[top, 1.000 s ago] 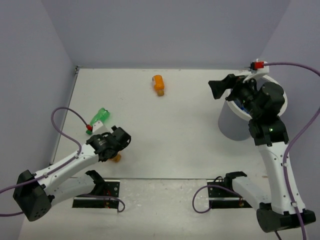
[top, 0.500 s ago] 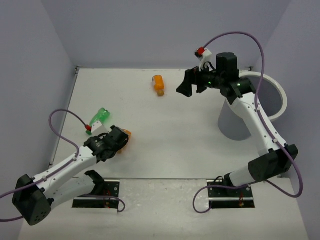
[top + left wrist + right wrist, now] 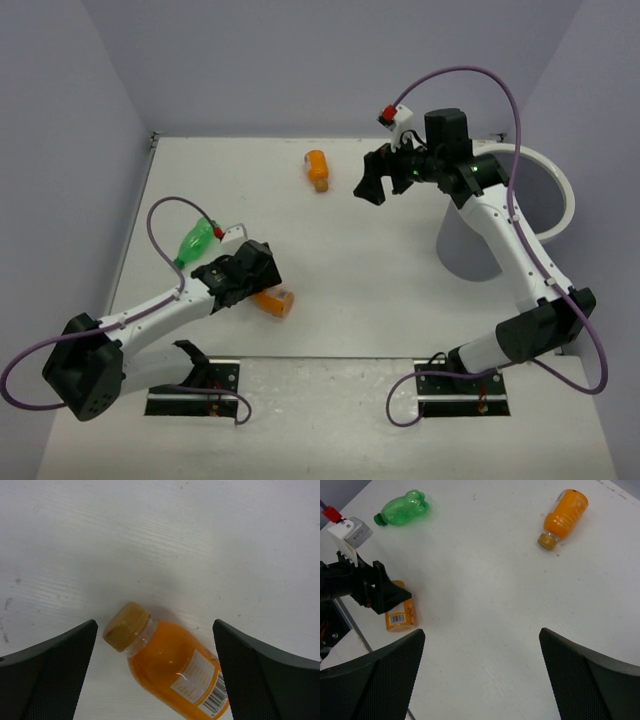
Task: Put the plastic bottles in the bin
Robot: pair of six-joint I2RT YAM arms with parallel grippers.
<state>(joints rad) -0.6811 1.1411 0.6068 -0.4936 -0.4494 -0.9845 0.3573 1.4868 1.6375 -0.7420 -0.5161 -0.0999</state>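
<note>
Having been swung off the bin (image 3: 561, 186) toward the orange bottle (image 3: 317, 168) nearest it, the right gripper (image 3: 371, 186) was found spread, empty; the left gripper (image 3: 155, 626), also spread, was brought over the farther orange bottle (image 3: 172, 669).

Bright, even light, soft shadows; views sharp (small glint on the orange bottle (image 3: 170, 672)).

Overhead view across the table (image 3: 350, 260); left wrist close above one orange bottle (image 3: 172, 672), also in right wrist's wider view.
</note>
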